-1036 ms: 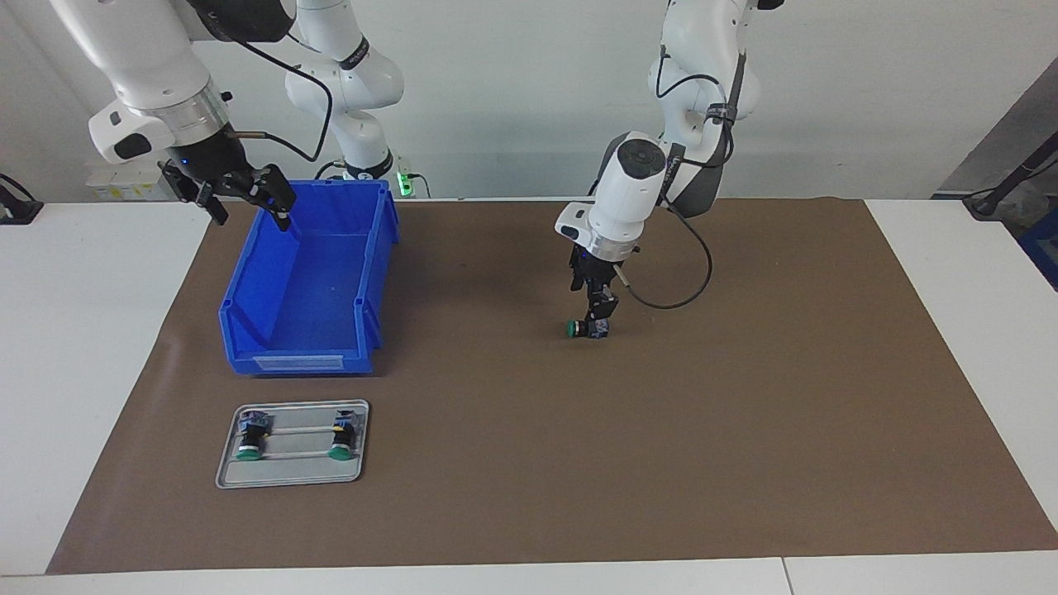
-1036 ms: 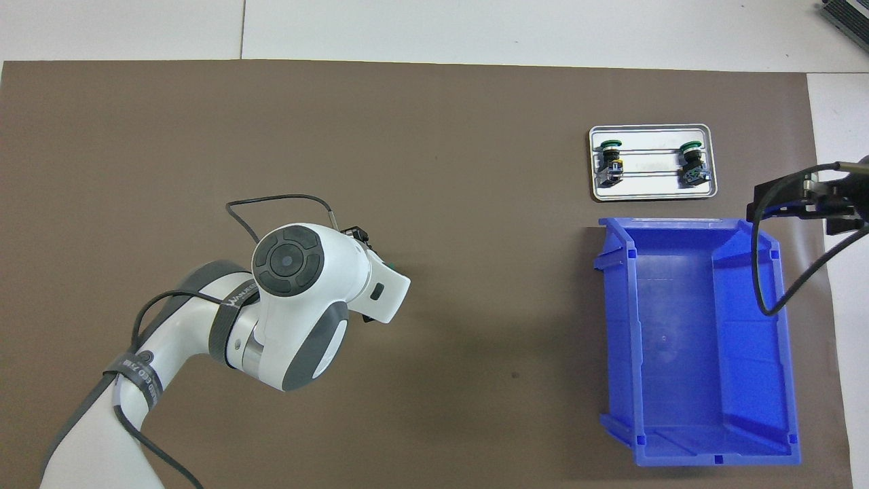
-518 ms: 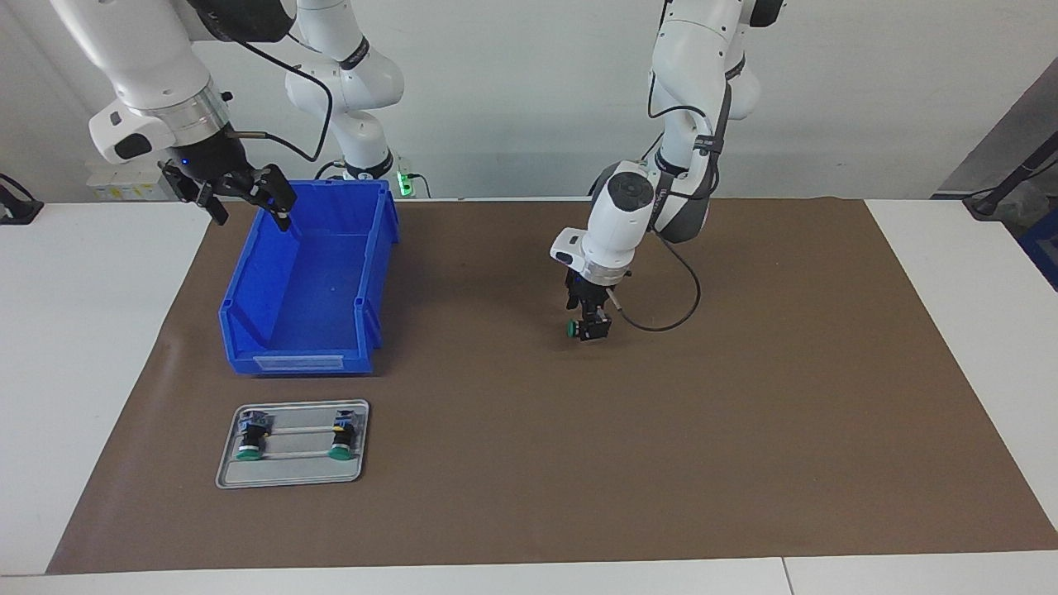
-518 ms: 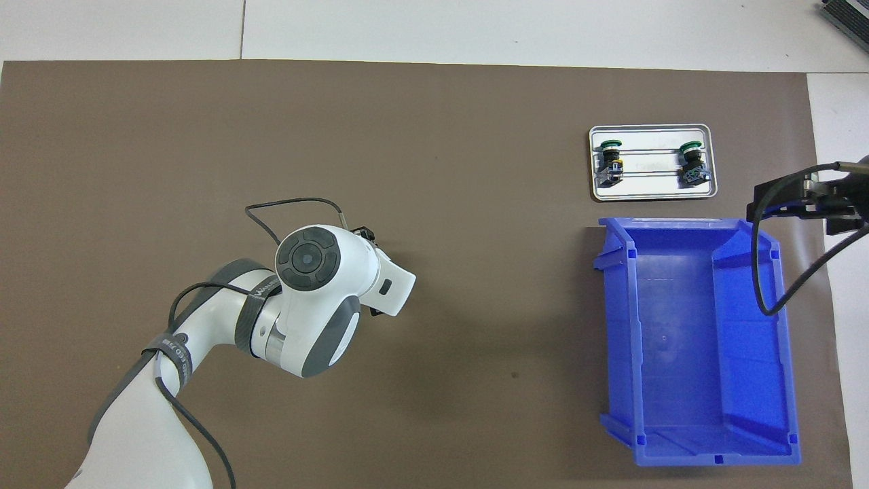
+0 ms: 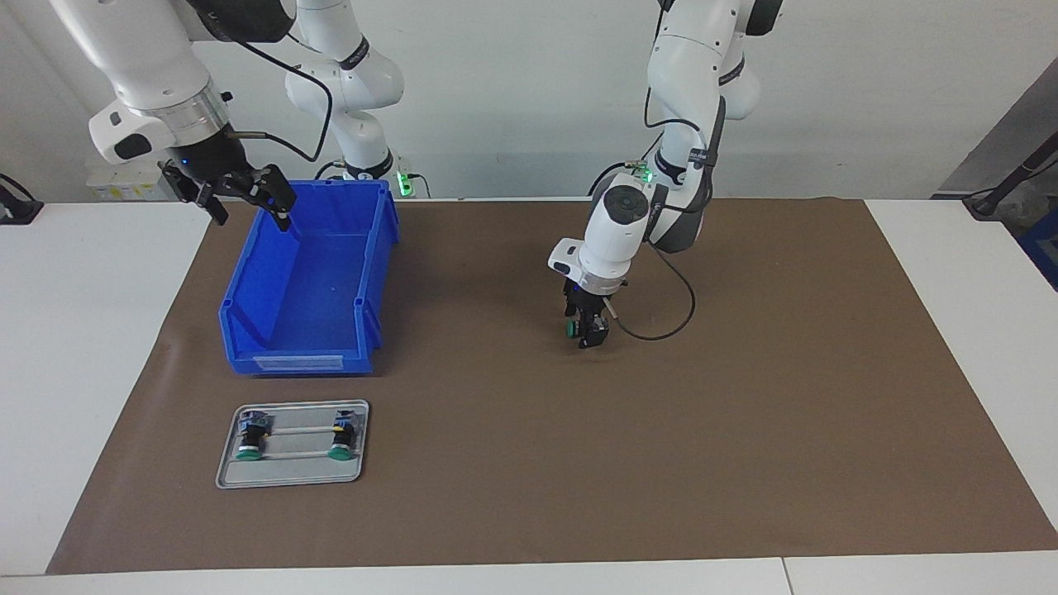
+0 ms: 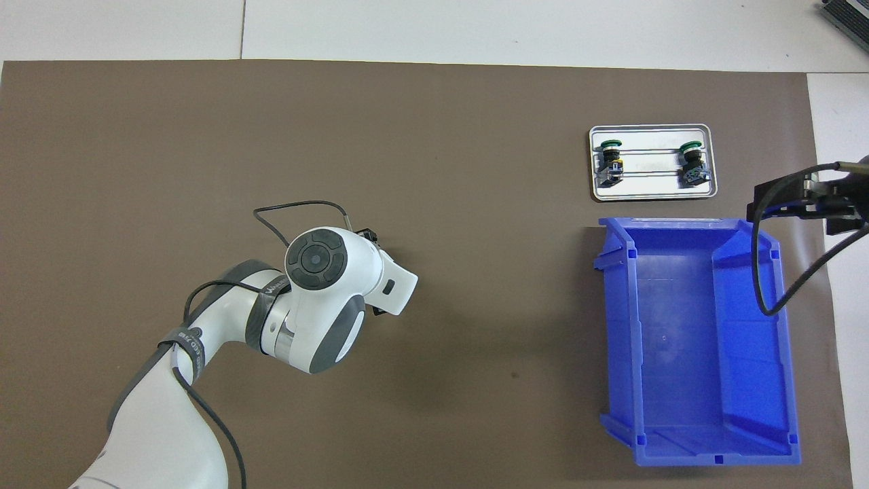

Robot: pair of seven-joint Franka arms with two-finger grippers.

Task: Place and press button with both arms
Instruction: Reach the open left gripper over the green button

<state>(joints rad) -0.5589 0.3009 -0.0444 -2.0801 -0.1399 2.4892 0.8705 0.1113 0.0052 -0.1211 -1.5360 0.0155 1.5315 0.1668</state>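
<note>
Button [image 5: 572,329]: round green cap facing sideways, short black body, turned on its side, low down at the brown mat [image 5: 744,413] mid-table. Left pincer [image 5: 592,333] open around its body, pointing down; whether the button rests on the mat cannot be told. Right pincer [image 5: 245,198] open, waiting above the blue bin's [image 5: 306,330] rim at the right arm's end. Metal tray [image 5: 289,475] with two more buttons lies farther from the robots than the bin. Bare mat all round the button; bin well apart.
</note>
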